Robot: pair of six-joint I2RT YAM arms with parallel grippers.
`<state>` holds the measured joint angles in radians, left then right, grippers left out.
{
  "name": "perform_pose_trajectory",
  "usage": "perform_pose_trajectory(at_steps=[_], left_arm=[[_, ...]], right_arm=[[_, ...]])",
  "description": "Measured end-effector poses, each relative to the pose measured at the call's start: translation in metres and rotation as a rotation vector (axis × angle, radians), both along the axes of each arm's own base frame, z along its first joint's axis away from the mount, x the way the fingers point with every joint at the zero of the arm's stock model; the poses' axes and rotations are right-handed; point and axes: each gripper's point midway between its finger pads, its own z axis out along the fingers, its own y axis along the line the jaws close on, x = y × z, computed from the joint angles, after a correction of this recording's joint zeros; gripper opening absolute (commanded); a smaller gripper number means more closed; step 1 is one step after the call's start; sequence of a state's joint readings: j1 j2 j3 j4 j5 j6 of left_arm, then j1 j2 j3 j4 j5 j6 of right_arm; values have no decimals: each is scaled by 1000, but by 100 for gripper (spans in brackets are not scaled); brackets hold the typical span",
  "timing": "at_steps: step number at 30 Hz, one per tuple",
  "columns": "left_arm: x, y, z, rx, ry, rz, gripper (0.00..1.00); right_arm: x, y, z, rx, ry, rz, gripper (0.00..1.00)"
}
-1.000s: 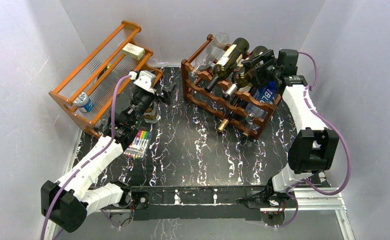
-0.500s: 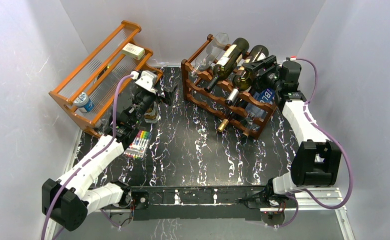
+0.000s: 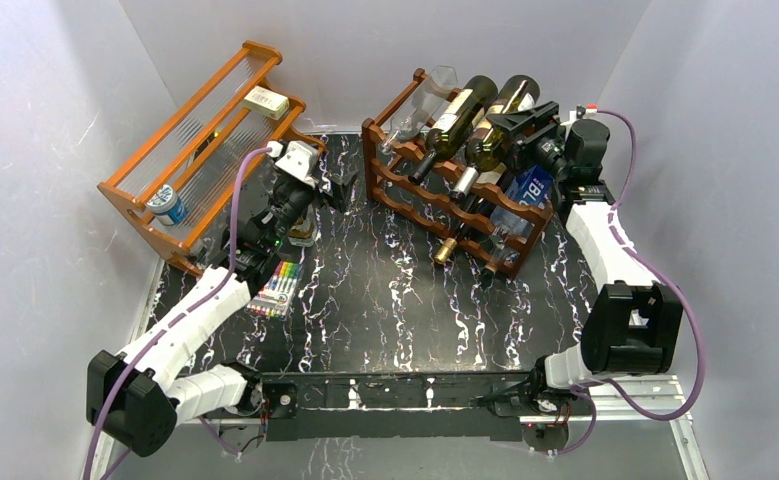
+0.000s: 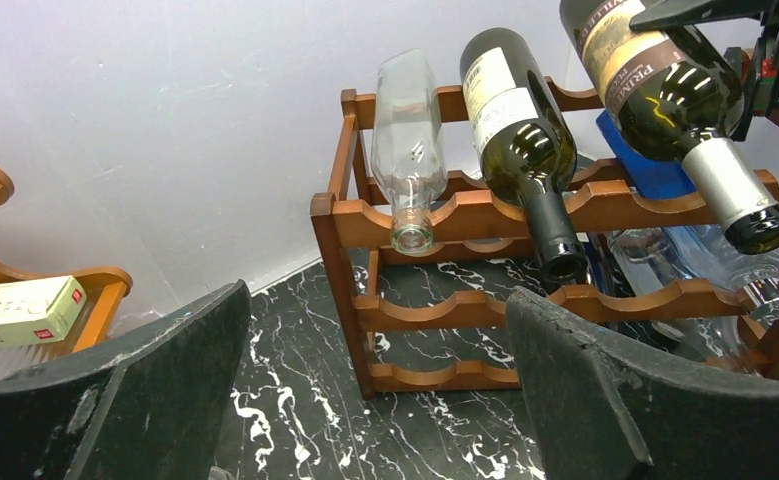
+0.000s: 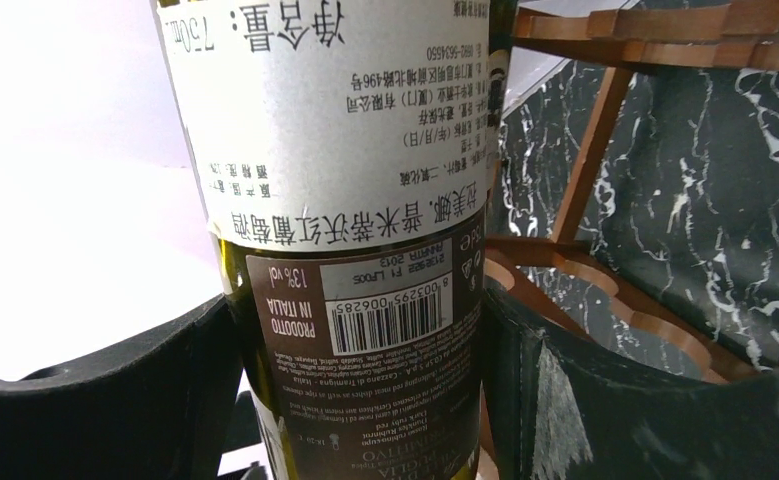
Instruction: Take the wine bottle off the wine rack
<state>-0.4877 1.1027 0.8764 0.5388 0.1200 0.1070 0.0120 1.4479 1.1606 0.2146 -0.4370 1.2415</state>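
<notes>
The dark reddish-brown wine rack [image 3: 435, 195] stands at the back right and also shows in the left wrist view [image 4: 435, 215]. On its top tier lie a clear bottle [image 3: 420, 105] and a dark bottle with a cream label [image 3: 462, 108]. My right gripper [image 3: 517, 128] is shut on a third dark wine bottle [image 3: 505, 100] and holds it tilted, neck down, above the top rail. The right wrist view shows its barcode label [image 5: 365, 250] between my fingers [image 5: 615, 400]. My left gripper [image 3: 337, 185] is open and empty, left of the rack, pointing at it [image 4: 380, 390].
A lighter orange shelf with clear slats [image 3: 200, 140] stands at the back left, holding a small box [image 3: 265, 100] and a blue-and-white roll [image 3: 170, 205]. A marker pack [image 3: 275, 288] lies by my left arm. More bottles and a blue carton [image 3: 530, 185] fill the lower tiers.
My right gripper has moved up with the dark bottle, raising it off the top tier. The left arm has barely shifted.
</notes>
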Motion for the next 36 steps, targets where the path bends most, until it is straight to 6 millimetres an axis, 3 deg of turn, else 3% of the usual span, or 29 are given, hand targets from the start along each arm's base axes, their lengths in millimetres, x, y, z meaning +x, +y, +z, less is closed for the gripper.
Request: perform_pose_trajectory(at_steps=[9,14,18,26,31,36], left_arm=[[-3,-7,-1,-16,11,-39,98],[-14,-24,1,-21,0,-111,98],[-32,-46,-5,-6,-39,-210,98],[-91,-100,-50,131,-147,-428,98],[-113,-115,-54,180,-245,-465,98],[-127,-120,-45,198,-361,-470,96]], right_arm=[[-8,-6,18,79,18,9,46],[-21,-5,34,104,25,30,46],[-37,1,44,126,36,72,46],[-66,9,52,143,81,120,46],[-83,20,52,142,116,149,46],[-102,44,45,129,173,215,45]])
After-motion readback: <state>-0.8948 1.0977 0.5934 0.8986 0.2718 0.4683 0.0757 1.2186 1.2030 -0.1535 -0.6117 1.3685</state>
